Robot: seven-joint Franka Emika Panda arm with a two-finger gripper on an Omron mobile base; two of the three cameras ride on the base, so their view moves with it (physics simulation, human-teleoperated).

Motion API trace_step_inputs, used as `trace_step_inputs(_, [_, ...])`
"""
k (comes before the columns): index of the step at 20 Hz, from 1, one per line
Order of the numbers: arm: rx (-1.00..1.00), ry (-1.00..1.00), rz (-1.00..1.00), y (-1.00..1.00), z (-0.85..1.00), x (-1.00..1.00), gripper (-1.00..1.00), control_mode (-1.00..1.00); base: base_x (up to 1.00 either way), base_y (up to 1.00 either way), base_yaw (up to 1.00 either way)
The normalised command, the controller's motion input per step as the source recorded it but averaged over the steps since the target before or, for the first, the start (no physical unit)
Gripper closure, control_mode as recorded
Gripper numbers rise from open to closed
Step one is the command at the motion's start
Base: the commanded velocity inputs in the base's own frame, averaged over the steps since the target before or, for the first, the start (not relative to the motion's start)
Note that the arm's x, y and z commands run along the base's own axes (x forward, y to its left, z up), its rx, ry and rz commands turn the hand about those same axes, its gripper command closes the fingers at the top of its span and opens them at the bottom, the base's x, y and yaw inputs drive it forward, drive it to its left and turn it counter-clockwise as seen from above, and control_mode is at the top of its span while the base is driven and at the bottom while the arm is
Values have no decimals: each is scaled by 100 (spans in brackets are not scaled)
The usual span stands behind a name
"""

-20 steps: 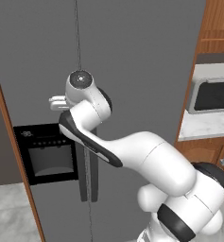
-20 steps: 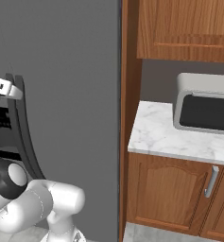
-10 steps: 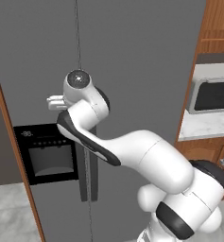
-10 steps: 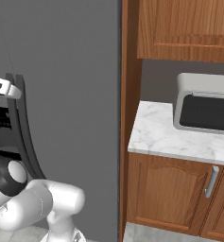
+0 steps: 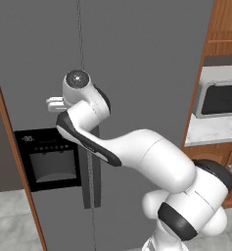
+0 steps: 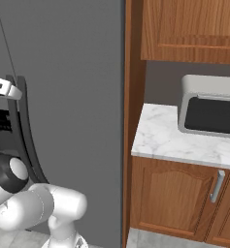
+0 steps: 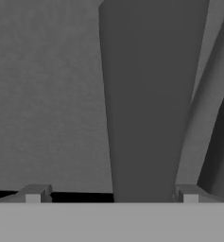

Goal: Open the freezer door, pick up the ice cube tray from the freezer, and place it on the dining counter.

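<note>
The matte-grey freezer door (image 5: pixel 39 63) stands closed, its dark curved handle (image 7: pixel 149 104) running vertically beside the dispenser panel (image 5: pixel 51 159).

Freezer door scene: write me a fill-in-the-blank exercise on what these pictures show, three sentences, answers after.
1. In the hand view, the long dark curved handle runs up between the two finger tips, whose jaws stand ____.
2. The tall matte-grey freezer door carries a black ____ panel low on its front.
3. In the right base view, the silver microwave stands on a small white ____ counter over brown wooden cabinets.

Missing words: open; dispenser; marble
</note>
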Motion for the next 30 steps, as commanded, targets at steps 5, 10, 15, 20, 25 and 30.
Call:
trace_step_inputs(5, [-1, 0, 0, 0, 0, 25, -100, -100, 0, 0, 0])
trace_step_inputs(10, [0, 0, 0, 0, 0, 19, -100, -100, 0, 0, 0])
trace_step_inputs(15, [-2, 0, 0, 1, -3, 18, -100, -100, 0, 0, 0])
trace_step_inputs(20, [-5, 0, 0, 14, -10, 13, -100, -100, 0, 0, 0])
trace_step_inputs(25, [-7, 0, 0, 22, -16, 10, -100, -100, 0, 0, 0])
trace_step_inputs(30, [-4, 0, -1, 16, -14, 13, -100, -100, 0, 0, 0])
